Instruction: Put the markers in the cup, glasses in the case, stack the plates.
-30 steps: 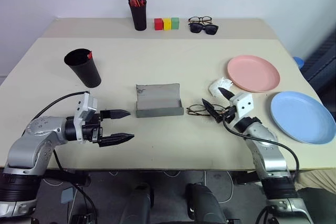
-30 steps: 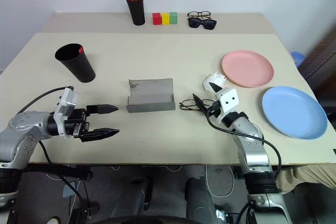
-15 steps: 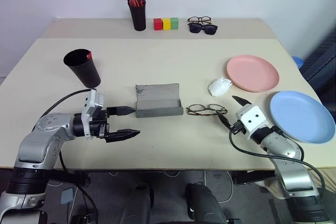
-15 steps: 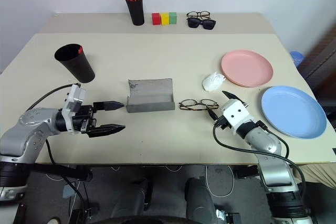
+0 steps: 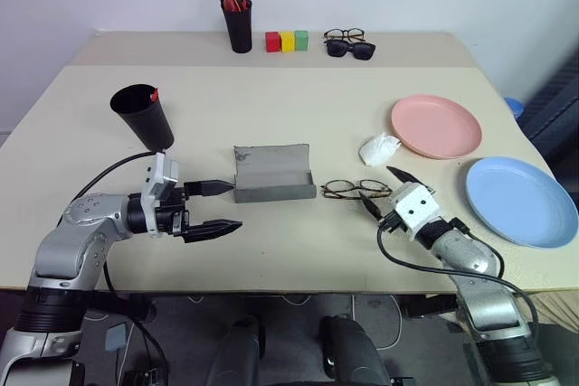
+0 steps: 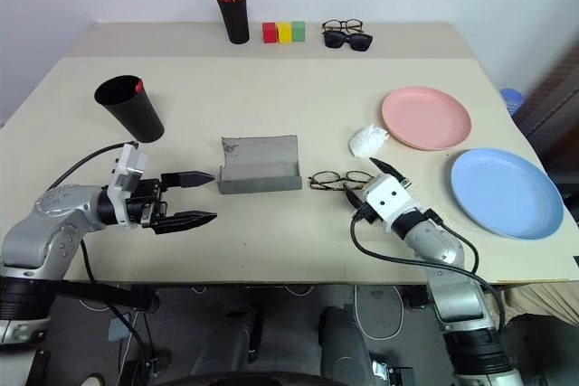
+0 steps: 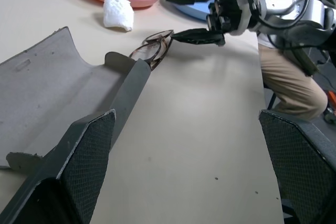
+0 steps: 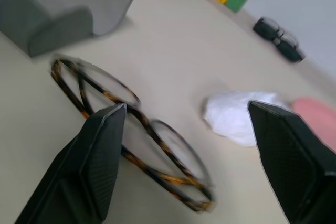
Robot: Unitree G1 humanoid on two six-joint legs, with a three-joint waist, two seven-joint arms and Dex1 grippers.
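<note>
Glasses-into-case step — right tool lining up on the spectacles.

The glasses (image 5: 355, 189) are lying on the bench just right of the open case (image 5: 273, 174); the right tool (image 5: 378, 189), fingers apart and empty, is needing to close on them (left tool (image 5: 215, 207) waiting apart by the case).

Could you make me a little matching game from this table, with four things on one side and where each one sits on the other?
Things:
1. glasses
2. case
3. cup
4. crumpled white tissue

Places:
A. standing near the table's left side, a red tip showing at its rim
B. lying open in the middle of the table
C. beside the pink plate's near edge
D. flat on the table between the case and the right gripper

Right pairs: 1-D, 2-B, 3-A, 4-C
</note>
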